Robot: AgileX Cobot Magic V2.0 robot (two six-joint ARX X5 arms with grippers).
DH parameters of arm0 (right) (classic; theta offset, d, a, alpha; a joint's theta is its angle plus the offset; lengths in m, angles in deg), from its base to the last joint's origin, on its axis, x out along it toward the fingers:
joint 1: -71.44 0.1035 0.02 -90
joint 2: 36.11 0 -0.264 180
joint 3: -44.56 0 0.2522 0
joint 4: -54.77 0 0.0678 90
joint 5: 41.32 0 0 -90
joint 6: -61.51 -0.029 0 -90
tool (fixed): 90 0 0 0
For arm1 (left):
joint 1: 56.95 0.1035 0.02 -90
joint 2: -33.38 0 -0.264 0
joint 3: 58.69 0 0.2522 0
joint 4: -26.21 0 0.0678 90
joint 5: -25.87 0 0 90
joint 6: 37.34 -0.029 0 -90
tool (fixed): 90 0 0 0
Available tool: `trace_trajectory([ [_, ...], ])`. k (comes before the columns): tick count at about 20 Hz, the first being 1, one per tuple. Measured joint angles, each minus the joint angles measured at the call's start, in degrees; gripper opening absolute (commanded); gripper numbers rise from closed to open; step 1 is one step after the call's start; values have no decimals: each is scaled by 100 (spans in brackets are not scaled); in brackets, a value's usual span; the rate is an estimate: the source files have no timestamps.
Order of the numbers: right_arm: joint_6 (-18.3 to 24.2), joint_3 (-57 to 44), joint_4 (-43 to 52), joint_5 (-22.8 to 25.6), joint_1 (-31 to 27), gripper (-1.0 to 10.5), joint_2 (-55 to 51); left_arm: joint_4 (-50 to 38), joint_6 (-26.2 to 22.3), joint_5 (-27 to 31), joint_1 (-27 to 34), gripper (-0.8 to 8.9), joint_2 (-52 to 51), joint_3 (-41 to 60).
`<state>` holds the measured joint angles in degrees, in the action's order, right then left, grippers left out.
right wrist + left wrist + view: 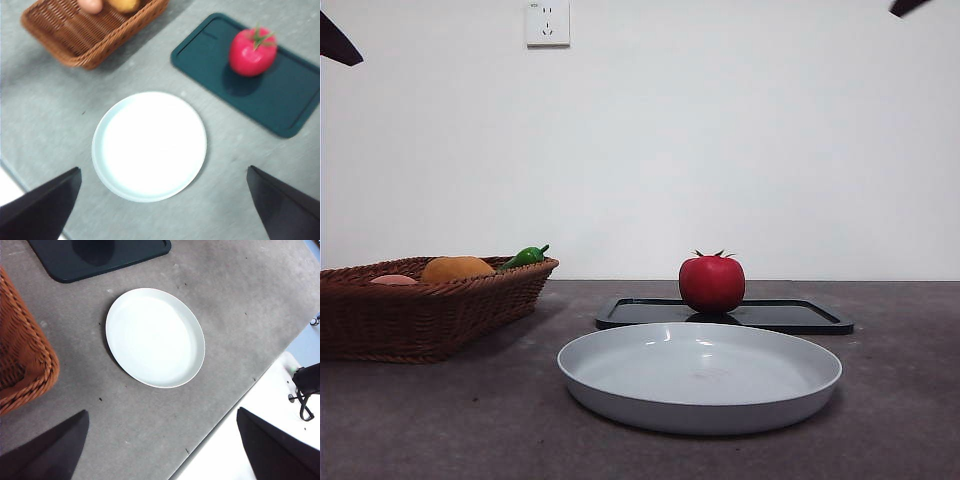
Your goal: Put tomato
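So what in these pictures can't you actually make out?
- The pale round thing in the basket: the wicker rim hides most of it in the front view, and the right wrist view's edge cuts it off.
- The tomato: outside the left wrist view, where only a dark shadow shows on the tray.
- The white plate: overexposed in the right wrist view, so surface detail is lost.

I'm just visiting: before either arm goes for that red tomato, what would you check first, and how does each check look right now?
1. Glossy red tomato upright on the dark rectangular tray: ok.
2. Nothing covering the tomato: ok.
3. Round white plate holds nothing: ok.
4. Left gripper jaws wide apart, holding nothing: ok.
5. Right gripper jaws wide apart, holding nothing: ok.
6. Woven brown basket stands apart from the plate: ok.
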<state>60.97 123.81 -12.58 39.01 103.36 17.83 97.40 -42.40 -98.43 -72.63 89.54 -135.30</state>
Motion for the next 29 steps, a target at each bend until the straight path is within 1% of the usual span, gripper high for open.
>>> trace_trajectory([
  [4, -144, -1071, 459, -420, 13, 538, -743, 0, 2, 0, 0, 464, 0, 0],
  [7, -186, -1451, 634, -516, 22, 522, -872, 2, 2, 0, 0, 459, 0, 0],
  [8, -188, -1458, 634, -516, 22, 454, -859, 4, 0, 0, 0, 431, 0, 0],
  [9, -203, -1458, 669, -516, 22, 290, -857, 9, 0, 0, 0, 344, 0, 0],
  [11, -225, -1458, 748, -516, 22, 13, -857, 13, -2, 0, 0, 146, 0, 0],
  [12, -225, -1458, 789, -516, 22, 8, -857, 17, -2, 0, 0, 22, 0, 0],
  [13, -225, -1458, 820, -516, 22, 8, -857, 20, 0, 0, 0, 9, 0, 0],
  [22, -227, -1458, 1099, -516, 22, 8, -857, 22, 0, 0, 0, 9, 0, 0],
  [29, -227, -1458, 1102, -516, 22, 8, -857, 22, 0, 0, 0, 9, 0, 0],
])
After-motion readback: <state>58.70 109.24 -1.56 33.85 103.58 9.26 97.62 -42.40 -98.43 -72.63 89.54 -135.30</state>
